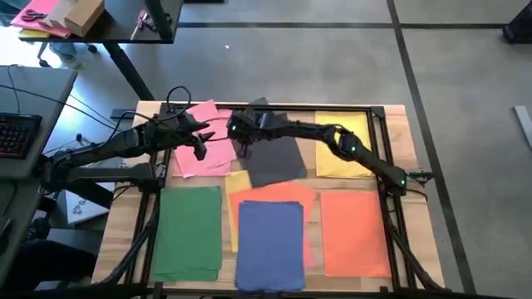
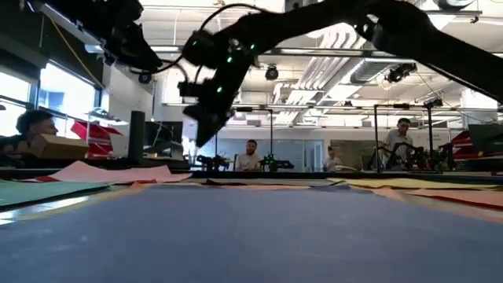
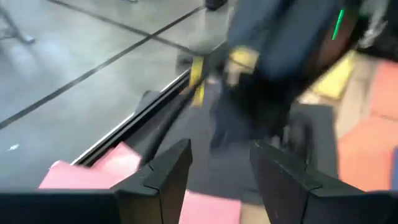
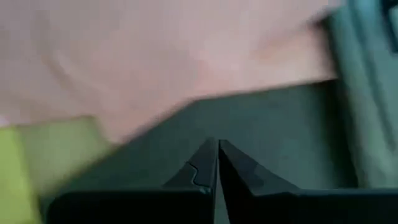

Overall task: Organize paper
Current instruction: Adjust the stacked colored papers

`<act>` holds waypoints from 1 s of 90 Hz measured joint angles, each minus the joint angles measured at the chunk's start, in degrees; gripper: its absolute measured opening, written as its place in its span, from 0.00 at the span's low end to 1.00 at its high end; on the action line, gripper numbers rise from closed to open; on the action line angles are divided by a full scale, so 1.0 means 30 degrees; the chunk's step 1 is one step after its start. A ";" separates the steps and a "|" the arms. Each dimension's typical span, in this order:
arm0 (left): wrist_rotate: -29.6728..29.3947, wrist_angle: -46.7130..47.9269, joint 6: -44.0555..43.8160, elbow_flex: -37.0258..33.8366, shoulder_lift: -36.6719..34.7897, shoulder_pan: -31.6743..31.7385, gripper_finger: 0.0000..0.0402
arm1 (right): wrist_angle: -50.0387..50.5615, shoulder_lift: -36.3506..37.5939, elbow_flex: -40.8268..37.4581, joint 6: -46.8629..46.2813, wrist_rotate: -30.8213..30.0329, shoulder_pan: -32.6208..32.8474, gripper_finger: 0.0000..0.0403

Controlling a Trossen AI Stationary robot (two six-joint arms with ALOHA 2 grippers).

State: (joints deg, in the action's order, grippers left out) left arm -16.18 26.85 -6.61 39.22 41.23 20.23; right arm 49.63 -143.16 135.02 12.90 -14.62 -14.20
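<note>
Coloured paper lay spread over the table [image 1: 395, 116]: a pink sheet [image 1: 199, 154] and a dark grey sheet [image 1: 274, 158] toward the far edge, a yellow sheet [image 1: 342, 154] near the far right corner, and a green sheet [image 1: 189, 232], a blue sheet [image 1: 270, 245] and an orange sheet [image 1: 356, 232] along the near edge.

The right gripper [image 1: 243, 131] reached across to the far middle of the table, over the seam between pink and grey. Its wrist view showed the fingers pressed together with nothing between them and grey paper beneath. The left gripper [image 1: 199, 143] hovered over the pink sheet just beside it, fingers [image 3: 171, 174] parted and holding nothing.

The step in hand looked like gathering the grey sheet. Done well, the closed tip would probably press flat on the sheet and drag it slowly, so it slid rather than buckled. The two arms were close, so one likely ought to wait while the other moved. Lifting an edge would call for care not to catch the pink sheet alongside.
</note>
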 joint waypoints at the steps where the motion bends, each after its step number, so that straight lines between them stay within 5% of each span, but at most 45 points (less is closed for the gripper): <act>1: -0.0110 0.0093 -0.0070 0.0000 0.0003 0.0000 0.39 | 0.0112 0.0088 -0.0009 0.0046 -0.0014 -0.0050 0.00; 20: -0.0984 0.1876 -0.1741 -0.0011 0.0579 0.0000 0.39 | 0.3903 0.2111 0.0030 0.0817 0.0172 -0.0854 0.00; 36: -0.0956 0.1247 -0.2944 -0.0029 0.3745 -0.0004 0.39 | 0.7417 0.2173 -0.0553 -0.0003 0.0791 -0.2154 0.00; 53: -0.0172 -0.2068 -0.2747 -0.0029 0.8559 -0.0143 0.39 | 0.5965 0.3915 -0.3999 -0.0137 0.1366 -0.2878 0.00; 73: 0.0707 -0.4652 -0.2718 -0.0029 1.2908 -0.0175 0.39 | 0.0684 0.7336 -1.1669 -0.0312 0.1393 -0.3546 0.00; 90: 0.1826 -0.7765 -0.2723 -0.0015 1.6211 -0.0401 0.39 | -0.1382 0.7819 -1.5614 -0.0862 0.1363 -0.4115 0.00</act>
State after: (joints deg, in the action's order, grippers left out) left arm -10.71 3.55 -14.78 39.18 89.87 19.03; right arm 45.48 -119.70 88.18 10.31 -10.53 -26.55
